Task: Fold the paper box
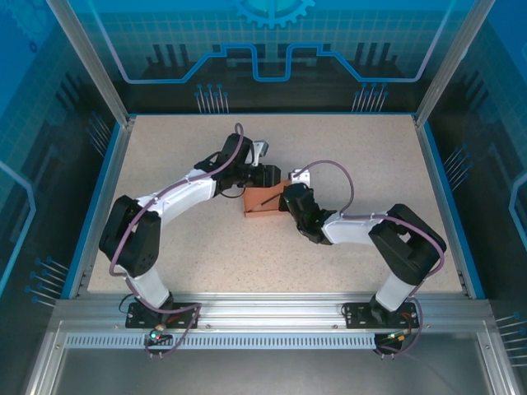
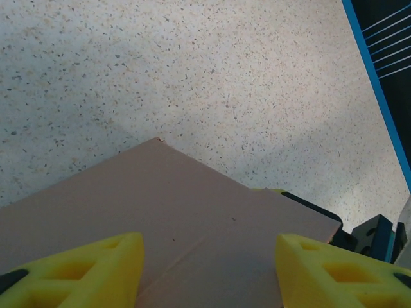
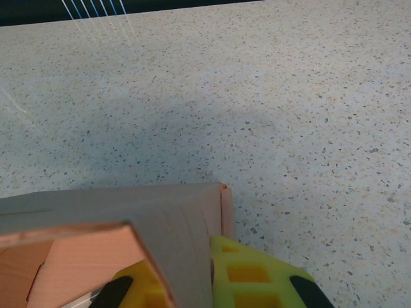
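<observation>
Two robot arms meet over a salmon-orange paper box [image 1: 262,206] near the middle of a speckled worktop [image 1: 181,148]. The left arm [image 1: 177,197] bends in from the near left and the right arm [image 1: 362,226] from the near right. The box lies between their wrists.

The right jaws are closed on an upright wall of the box. Thin card is pinched between their yellow pads [image 3: 253,269] close to the wall's corner, and the paler inside of the box shows beside it in the right wrist view.

The left jaws stand partly apart over a flat panel of the card, with a yellow pad [image 2: 90,269] at each side of it. Whether those pads touch the panel cannot be told.

A blue rim [image 1: 272,113] borders the worktop's far edge.
</observation>
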Motion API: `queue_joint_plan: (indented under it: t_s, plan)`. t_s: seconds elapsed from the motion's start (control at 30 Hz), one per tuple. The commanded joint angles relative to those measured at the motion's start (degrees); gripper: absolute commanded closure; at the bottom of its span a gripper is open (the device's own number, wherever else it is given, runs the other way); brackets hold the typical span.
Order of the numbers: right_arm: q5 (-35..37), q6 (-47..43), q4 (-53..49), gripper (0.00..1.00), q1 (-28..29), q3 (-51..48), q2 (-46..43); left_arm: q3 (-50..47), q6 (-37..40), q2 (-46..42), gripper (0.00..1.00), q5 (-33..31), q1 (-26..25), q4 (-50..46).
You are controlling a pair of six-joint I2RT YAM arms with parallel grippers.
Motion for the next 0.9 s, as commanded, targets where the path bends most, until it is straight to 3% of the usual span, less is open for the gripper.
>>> queue_joint_plan:
  t_s: [0.0, 0.4, 0.73, 0.87]
  plan:
    - [0.82, -0.11, -3.15, 0.92, 1.18, 0.06, 1.11, -2.09, -1.38, 0.16, 0.42, 1.33, 0.02, 1.18]
    - [1.53, -0.98, -6.24, 0.76, 2.57, -2.6, -2.05, -5.45, -2.11, -0.1, 0.43, 1.17, -0.07, 3.35]
    - [0.38, -4.73, -16.36, 0.7, 4.09, -9.91, -15.91, -5.54, -2.37, 0.42, 0.43, 0.77, -0.1, 4.16]
    - [-1.94, -8.41, -23.14, 0.66, 4.04, -7.95, -21.47, -6.42, -2.59, 0.09, 0.43, 0.25, -0.1, 5.12]
